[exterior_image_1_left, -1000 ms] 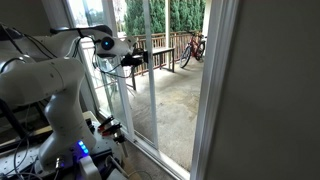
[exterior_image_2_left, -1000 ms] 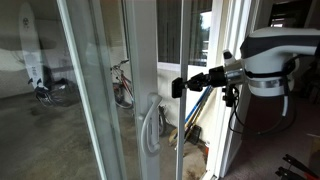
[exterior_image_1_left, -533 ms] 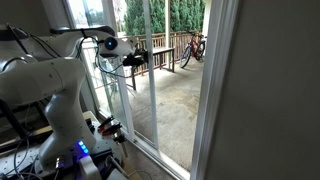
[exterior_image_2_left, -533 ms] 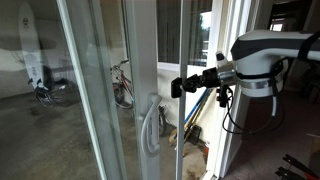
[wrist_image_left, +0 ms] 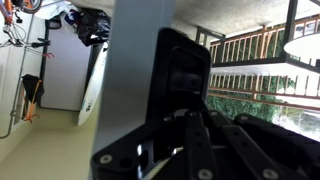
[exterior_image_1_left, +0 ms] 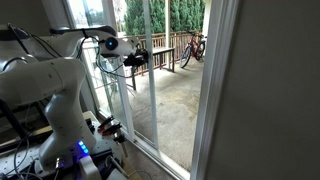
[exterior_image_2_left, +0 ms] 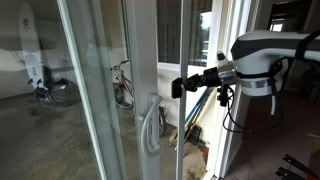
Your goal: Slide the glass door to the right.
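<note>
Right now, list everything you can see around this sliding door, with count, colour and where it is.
glass door: one, clear glass in a white frame, its edge stile right beside the tool
door handle: one, white, on a white stile, lower than the tool
railing: one, brown wood, along the far edge of the deck outside
bicycle: one, red, leaning by the railing
board: one, white, surfboard-like, upright against the outside wall
hedge: green, behind the railing
robot arm: one, white, indoors, reaching toward the door
tool: one, black, shut, at the door's edge
</note>
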`<act>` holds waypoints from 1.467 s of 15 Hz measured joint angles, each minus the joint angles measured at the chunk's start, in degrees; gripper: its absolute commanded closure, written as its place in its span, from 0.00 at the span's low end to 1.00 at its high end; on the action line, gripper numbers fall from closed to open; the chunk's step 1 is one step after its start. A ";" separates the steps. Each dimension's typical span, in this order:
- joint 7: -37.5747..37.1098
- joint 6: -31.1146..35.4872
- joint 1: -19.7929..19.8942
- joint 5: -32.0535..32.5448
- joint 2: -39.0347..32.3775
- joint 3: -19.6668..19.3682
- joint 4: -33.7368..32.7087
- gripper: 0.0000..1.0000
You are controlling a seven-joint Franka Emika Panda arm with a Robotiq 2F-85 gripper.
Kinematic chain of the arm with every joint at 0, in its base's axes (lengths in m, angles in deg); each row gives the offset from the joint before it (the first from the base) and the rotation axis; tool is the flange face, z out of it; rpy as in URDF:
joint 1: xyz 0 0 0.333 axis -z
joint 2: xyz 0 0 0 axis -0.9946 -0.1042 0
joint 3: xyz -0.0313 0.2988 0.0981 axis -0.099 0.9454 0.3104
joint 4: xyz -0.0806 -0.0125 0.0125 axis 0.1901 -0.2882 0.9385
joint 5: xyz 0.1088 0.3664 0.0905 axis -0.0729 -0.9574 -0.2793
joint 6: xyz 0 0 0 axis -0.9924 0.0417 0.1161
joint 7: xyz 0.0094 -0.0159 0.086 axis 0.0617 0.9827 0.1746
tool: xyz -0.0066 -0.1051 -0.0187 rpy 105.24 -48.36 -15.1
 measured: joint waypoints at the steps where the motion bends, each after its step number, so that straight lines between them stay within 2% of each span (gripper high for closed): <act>1: 0.00 0.00 0.61 0.00 0.00 -0.23 0.24 1.00; 12: 0.00 -0.90 3.02 -0.01 0.03 -0.84 2.44 1.00; 22: 0.00 -1.02 6.79 -0.01 0.01 -2.04 6.94 1.00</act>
